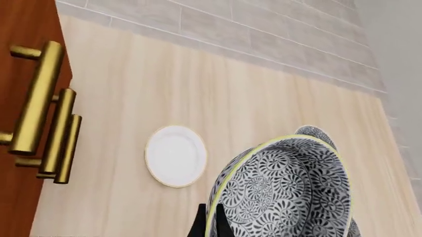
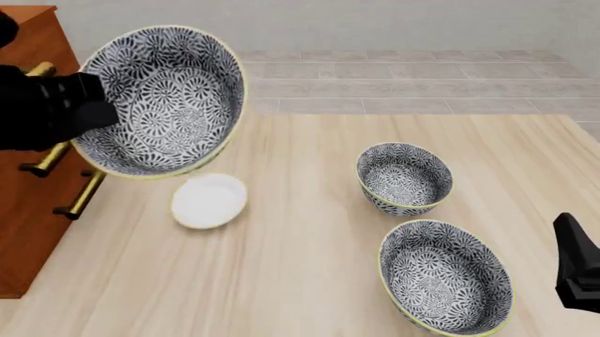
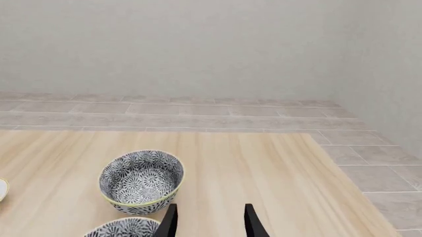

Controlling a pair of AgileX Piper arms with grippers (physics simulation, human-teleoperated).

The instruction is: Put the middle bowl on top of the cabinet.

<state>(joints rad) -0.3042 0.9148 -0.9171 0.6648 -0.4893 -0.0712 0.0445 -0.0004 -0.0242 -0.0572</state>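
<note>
The table (image 2: 310,267) is my landmark, a pale wood top with a grey tiled floor beyond its far edge. Against the table's left side stands the cabinet (image 2: 28,210), reddish-brown, its brass bar handles (image 1: 36,98) facing the tabletop.

My left gripper (image 2: 89,112) is clamped on the rim of the middle bowl (image 2: 159,98), one finger inside the rim and one outside, as my left wrist camera shows. I hold the bowl clear of the table, tilted so its patterned inside faces the front camera, just beside the cabinet's front and above the table's left part.

Two more patterned bowls sit upright on the table's right half: the far bowl (image 2: 405,177) and the near bowl (image 2: 445,277), close to each other, the near one at the table's front edge.

A small white plate (image 2: 209,200) lies flat on the table, below the raised bowl and near the cabinet.

My right gripper (image 3: 209,222) hangs over the table's right front corner with its fingers apart, holding nothing.
</note>
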